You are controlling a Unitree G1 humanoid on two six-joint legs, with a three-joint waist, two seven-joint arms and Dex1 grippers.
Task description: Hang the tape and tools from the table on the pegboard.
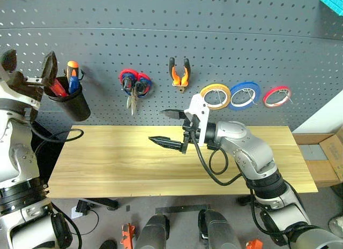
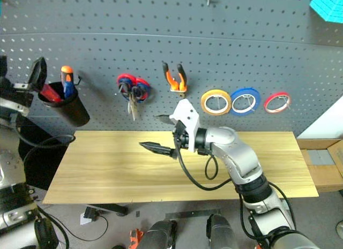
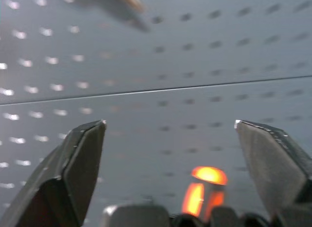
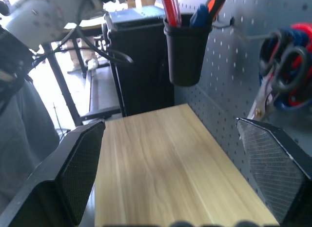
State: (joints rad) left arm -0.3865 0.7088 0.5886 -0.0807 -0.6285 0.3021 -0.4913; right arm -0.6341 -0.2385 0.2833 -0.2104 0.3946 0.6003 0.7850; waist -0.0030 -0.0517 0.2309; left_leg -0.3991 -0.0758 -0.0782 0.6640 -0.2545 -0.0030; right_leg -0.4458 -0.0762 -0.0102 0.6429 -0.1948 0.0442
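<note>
Left eye view: thin yellow-tan tape (image 1: 215,96) hangs on the pegboard (image 1: 225,40); both pincers, left (image 1: 29,69) and right (image 1: 172,128), gape released.

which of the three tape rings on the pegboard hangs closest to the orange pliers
The yellow-tan tape ring, leftmost of the three on the pegboard. It hangs just right of the pliers; the blue ring and red ring sit farther right.

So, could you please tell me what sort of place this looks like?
Probably a workshop or tool bench: a grey pegboard holding pliers, scissors and tape rings, above a wooden table.
</note>
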